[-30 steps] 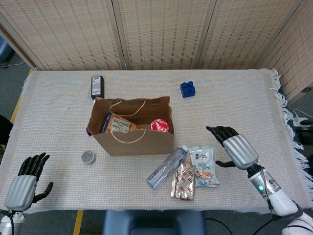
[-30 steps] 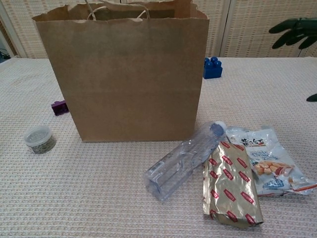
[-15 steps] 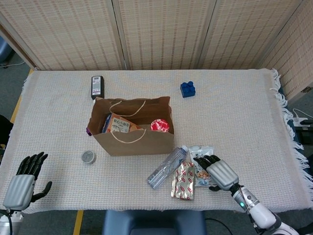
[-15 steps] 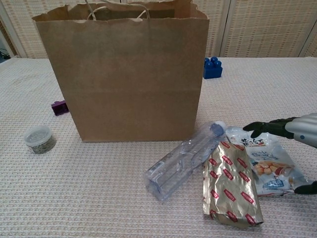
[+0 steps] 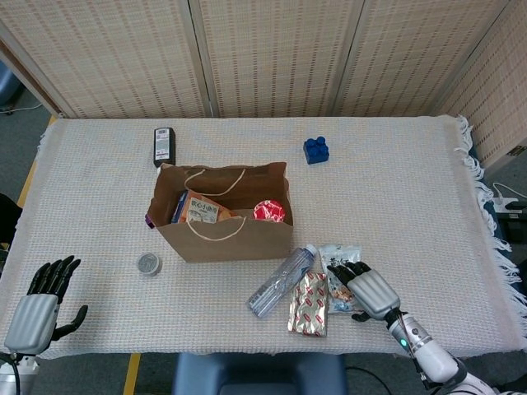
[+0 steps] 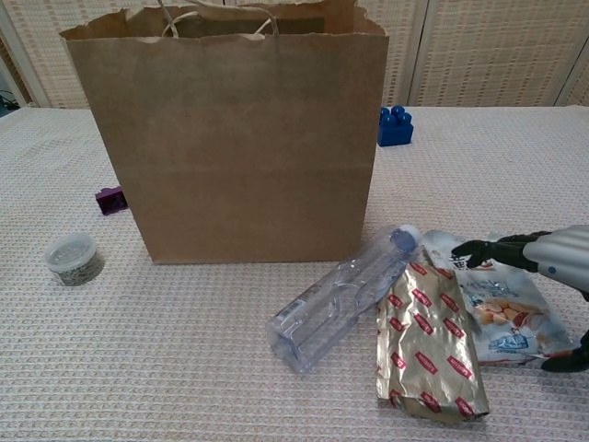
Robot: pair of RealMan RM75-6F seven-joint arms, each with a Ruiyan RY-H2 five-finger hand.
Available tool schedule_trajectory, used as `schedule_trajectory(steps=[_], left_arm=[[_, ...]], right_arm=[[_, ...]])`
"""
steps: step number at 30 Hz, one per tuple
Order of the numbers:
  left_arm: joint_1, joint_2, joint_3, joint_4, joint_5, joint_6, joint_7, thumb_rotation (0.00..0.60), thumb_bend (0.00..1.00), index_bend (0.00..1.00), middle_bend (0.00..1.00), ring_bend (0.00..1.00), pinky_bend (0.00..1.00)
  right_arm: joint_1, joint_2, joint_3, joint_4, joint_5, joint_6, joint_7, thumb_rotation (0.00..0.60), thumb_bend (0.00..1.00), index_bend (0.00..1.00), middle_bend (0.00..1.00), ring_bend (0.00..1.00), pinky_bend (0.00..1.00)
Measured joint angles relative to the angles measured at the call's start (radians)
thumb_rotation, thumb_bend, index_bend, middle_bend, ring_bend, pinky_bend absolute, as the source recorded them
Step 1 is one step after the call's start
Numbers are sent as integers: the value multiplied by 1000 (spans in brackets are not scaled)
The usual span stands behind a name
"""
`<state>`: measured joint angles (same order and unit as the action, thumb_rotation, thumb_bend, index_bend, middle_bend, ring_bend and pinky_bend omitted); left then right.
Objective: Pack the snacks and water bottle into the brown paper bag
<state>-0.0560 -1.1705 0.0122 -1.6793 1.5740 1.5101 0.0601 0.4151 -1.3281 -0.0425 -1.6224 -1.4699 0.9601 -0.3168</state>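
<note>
The brown paper bag [image 5: 224, 234] stands open at mid-table with an orange snack packet [image 5: 206, 209] and a red-topped item [image 5: 268, 212] inside. In front of it lie a clear water bottle [image 5: 282, 280], a gold and red snack packet [image 5: 309, 303] and a white and blue snack packet [image 5: 336, 262]. My right hand [image 5: 369, 290] hovers low over the white packet [image 6: 497, 313], fingers spread across it and thumb by its lower right corner, gripping nothing I can see. My left hand [image 5: 37, 309] is open at the near left edge of the table, away from everything.
A blue block [image 5: 315, 150] sits behind the bag to the right and a black remote-like object [image 5: 164, 146] behind it to the left. A small round tin [image 5: 149, 264] and a purple block [image 6: 110, 199] lie left of the bag. The cloth's fringed edge runs along the right.
My right hand has come down and leftward from a raised spot at the right onto the white snack packet. The left hand has barely moved. The bag and snacks lie as before.
</note>
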Motion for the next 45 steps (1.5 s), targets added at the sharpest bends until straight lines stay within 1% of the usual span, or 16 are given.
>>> schedule_trajectory(steps=[4,6,8,11,14,16,18,22,26,29,32,36,39,42,45], left_arm=[[-1,0,0,2,-3,-4,-1,600,365,0,0,0,28],[-2,-1,0,3,-3,-7,-1,600,365,0,0,0,27],[-3,-1,1,3,-1,-6,0,600,365,0,0,0,28],[-2,1,0,2,-1,-3,-5,600,364,0,0,0,28],[-2,2,0,2,1,-2,-7,600,364,0,0,0,28],[-1,2,1,1,4,-1,-7,600,364,0,0,0,28],[-1,3,2,0,5,1,-7,600,364,0,0,0,28],[0,5,2,-2,7,4,-10,600,365,0,0,0,28],[1,5,1,-3,8,6,-10,600,365,0,0,0,28],[1,5,2,-5,11,7,-7,600,365,0,0,0,27],[1,3,3,-6,15,9,-1,600,364,0,0,0,27],[2,0,5,-7,18,9,8,600,365,0,0,0,28],[2,-3,5,-6,17,7,13,600,365,0,0,0,28],[2,-3,4,-7,15,9,13,600,364,0,0,0,28],[2,-2,4,-7,17,10,15,600,364,0,0,0,28]], right_arm=[[0,-27,0,35,11,3,-22,600,0,43,130,115,203],[-1,-34,1,43,17,4,-26,600,2,113,158,168,262],[-2,-49,2,56,25,4,-31,600,45,210,220,243,340],[-3,-81,-2,90,27,8,-47,600,217,356,323,366,481],[-6,-93,-7,108,16,24,-44,600,431,534,453,522,633],[-8,-95,-9,112,4,33,-26,600,500,610,509,582,681],[-10,-94,-12,118,-13,48,2,600,528,654,541,616,693],[-16,-72,-15,112,-49,90,70,600,537,677,557,631,694],[-24,-16,-7,75,-75,148,158,600,541,682,559,633,694],[-33,45,10,36,-95,213,231,600,542,682,559,633,694],[-42,106,39,-10,-106,283,308,600,542,682,559,633,694],[-52,175,107,-82,-109,373,398,600,542,682,559,633,694],[-52,192,167,-135,-106,432,420,600,542,682,559,633,694],[-41,196,230,-193,-101,477,415,600,542,682,559,633,694],[-15,186,294,-249,-88,492,372,600,541,682,559,633,694]])
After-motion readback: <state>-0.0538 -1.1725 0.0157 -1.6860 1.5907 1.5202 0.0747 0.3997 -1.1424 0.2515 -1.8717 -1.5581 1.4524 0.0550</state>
